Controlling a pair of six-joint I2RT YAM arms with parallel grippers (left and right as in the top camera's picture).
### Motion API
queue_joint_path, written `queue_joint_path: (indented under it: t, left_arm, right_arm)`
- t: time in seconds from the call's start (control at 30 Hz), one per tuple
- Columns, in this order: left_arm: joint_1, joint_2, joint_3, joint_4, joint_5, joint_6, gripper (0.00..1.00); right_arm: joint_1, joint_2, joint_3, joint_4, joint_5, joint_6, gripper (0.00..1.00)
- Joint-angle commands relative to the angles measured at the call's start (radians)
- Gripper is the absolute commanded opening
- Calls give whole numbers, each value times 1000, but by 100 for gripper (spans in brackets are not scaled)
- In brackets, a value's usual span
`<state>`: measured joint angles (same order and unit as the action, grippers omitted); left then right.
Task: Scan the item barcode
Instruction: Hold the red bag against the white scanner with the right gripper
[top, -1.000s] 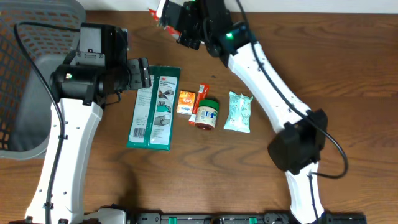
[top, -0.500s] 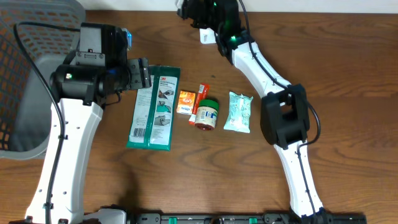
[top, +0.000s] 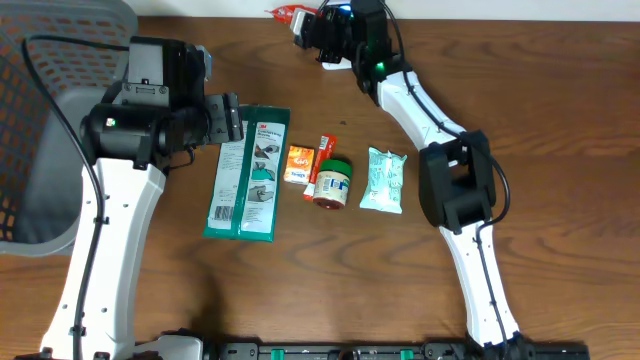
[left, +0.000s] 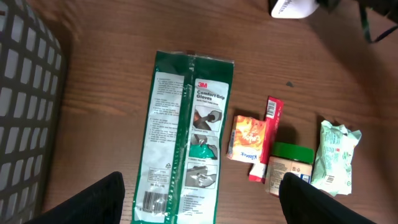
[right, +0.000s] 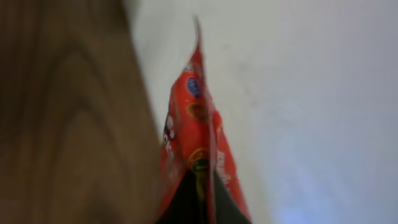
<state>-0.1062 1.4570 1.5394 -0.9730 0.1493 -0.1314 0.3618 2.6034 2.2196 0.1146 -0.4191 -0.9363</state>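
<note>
We find a brown wooden table (top: 560, 120) with a grey mesh basket (top: 40, 150) at its left edge. Five items lie in a row at mid-table: a green glove pack (top: 248, 172), an orange sachet (top: 298, 163), a red stick pack (top: 322, 160), a green-lidded jar (top: 332, 183) and a pale tissue pack (top: 383, 180).

The right gripper (top: 312, 24) is stretched to the far edge, its jaws closed on a red packet (top: 288, 12). The right wrist view shows the packet pinched edge-on. A white object (left: 292, 7) lies just beside it; we cannot confirm that it is a scanner. We judge the packet is held there to present its barcode.

The left gripper (left: 199, 208) hangs above the glove pack, jaws apart and empty, apparently waiting.
</note>
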Motion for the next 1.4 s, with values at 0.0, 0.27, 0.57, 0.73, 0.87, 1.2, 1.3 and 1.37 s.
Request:
queue_joint_path:
  t: [0.0,0.27,0.57,0.73,0.87,1.2,1.3,1.37]
  left_arm:
    - [4,0,12,-3,-16,-5,79]
    - [4,0,12,-3,-16,-5,80]
    - [4,0,12,-3,-16,-5,79]
    - [4,0,12,-3,-16,-5,80]
    - [4,0,12,-3,-16,-5,79]
    - [4,0,12,-3,-16,-5,80]
    - [4,0,12,-3,-16,-5,80]
    - [4,0,12,-3,-16,-5,80]
  right_arm:
    - [-36,-11,17,69,-1,-23,1]
    - [-54,-10,39,169,-3,-23,1]
    - [-63,17,37,11,-18,-23,1]
    - [-73,17,37,-93,-24,-23,1]
    - [-82,17,37,-138,-46,-23,1]
    - [-87,-25,37,-133,-57,9,1]
    - [-89,-88,37,-134,-114,61,1]
    - [-88,-158,37,-138,-133,134,1]
